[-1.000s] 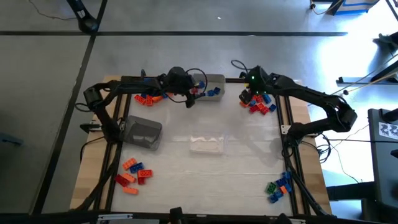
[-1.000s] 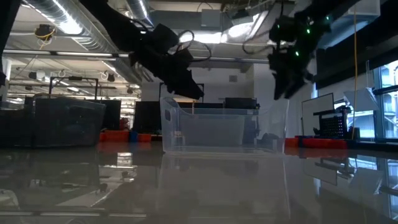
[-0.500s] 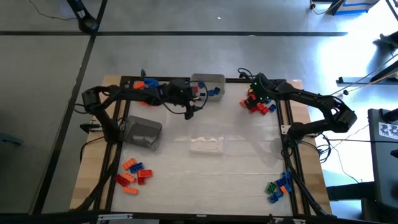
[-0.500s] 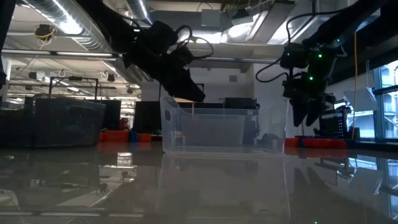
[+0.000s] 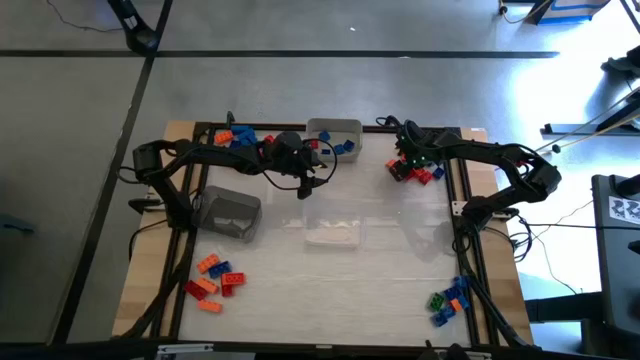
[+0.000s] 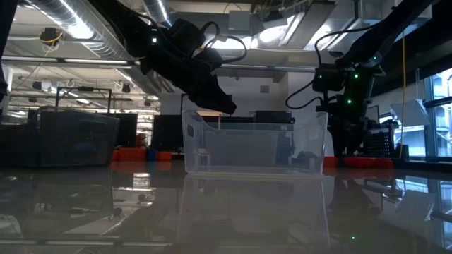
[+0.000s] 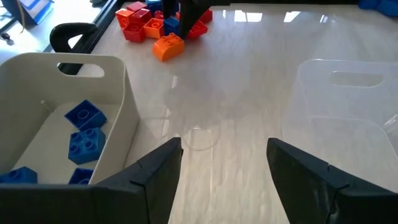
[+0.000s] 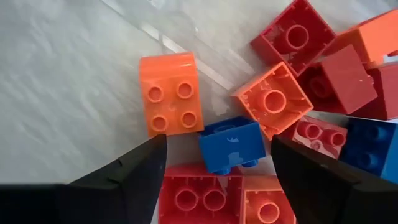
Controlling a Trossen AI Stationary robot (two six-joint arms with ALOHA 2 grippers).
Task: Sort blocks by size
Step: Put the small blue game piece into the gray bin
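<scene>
The right gripper [image 8: 214, 165] has dropped onto the far-right pile of blocks [image 5: 415, 170], fingers spread around a blue block [image 8: 232, 145] lying on its side, while the open left gripper [image 7: 224, 165] hangs beside the white bin [image 7: 118, 118] holding what look like four blue blocks [image 7: 85, 115].

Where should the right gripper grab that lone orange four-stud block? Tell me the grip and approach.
Come straight down on the orange four-stud block and pinch its two smooth side walls. It lies studs-up, apart from the blue block, so both walls look free. The right gripper hangs open above the pile.
</scene>
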